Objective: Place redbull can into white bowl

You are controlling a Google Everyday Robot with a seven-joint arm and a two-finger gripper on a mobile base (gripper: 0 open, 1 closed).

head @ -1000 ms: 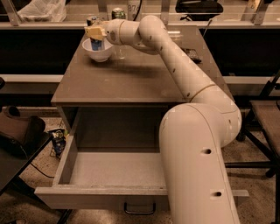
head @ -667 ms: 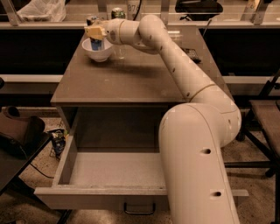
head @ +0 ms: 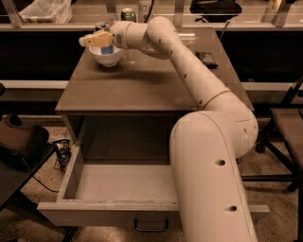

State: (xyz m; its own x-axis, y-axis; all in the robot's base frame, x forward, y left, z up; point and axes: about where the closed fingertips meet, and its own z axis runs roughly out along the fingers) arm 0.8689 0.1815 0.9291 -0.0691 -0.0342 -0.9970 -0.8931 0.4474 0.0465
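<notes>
While over white bowl [head: 111,59], end effector [head: 86,40]

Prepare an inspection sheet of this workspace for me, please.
Surface: brown table; its drawer is pulled open.
Job's things: redbull can shows blue at the mouth of the white bowl, far left corner.
Clutter: green can beyond the table; dark flat item at right.
Grippers: end effector directly above bowl, open fingers around can.
Cables: dark cable at the far edge.
Surroundings: chair right; dark bag left.
</notes>
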